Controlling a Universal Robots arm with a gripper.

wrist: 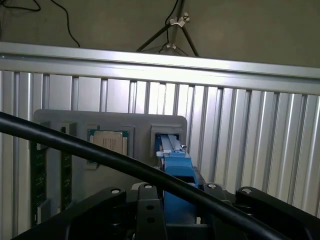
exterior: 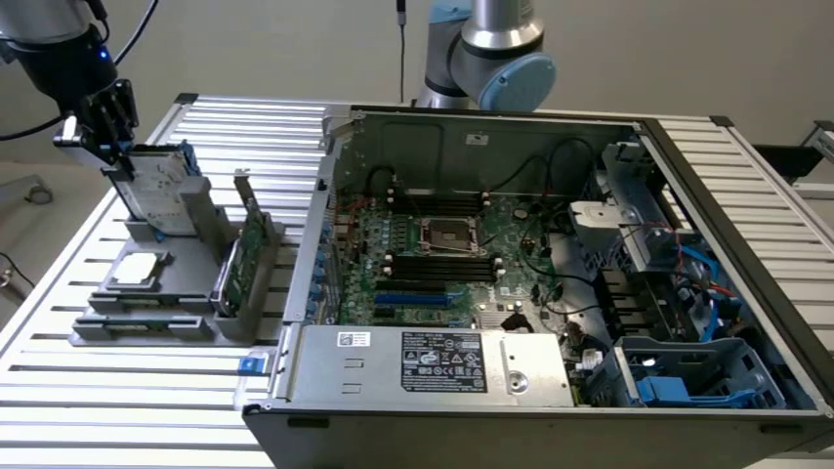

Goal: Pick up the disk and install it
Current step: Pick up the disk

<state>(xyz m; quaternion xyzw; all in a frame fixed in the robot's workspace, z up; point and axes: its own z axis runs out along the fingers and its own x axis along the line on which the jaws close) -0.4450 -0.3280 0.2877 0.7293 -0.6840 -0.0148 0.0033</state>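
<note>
Blue plastic rails are seen clamped between the jaws of the gripper [exterior: 117, 161], which is closed on the upper edge of the disk [exterior: 159, 188] at the exterior view's far left. The disk is held on edge, its lower end at the slot of the grey holder [exterior: 195, 293]; whether it is clear of the slot cannot be told. Upright storage was probably chosen so that a top edge is offered for a straight pull. The computer case [exterior: 729, 195] is laid well apart, its side open so that the interior can be reached from above.
</note>
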